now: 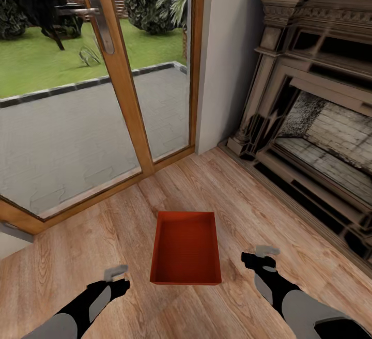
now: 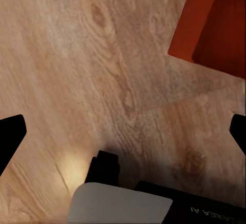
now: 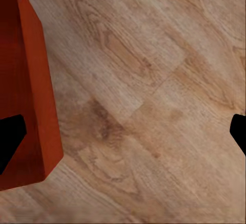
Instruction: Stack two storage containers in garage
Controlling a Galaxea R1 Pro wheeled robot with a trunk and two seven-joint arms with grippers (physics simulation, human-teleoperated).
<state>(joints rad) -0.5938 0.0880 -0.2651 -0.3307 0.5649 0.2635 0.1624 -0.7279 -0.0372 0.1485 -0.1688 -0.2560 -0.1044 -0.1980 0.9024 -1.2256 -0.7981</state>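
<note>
While flanking bin (image 1: 186,248), both arms low.

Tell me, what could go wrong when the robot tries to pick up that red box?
The storage container is wide, and the left gripper and right gripper are both apart from its walls; an uneven squeeze could tip or drop it. The fireplace and glass door are close, so turning may bump them.
</note>
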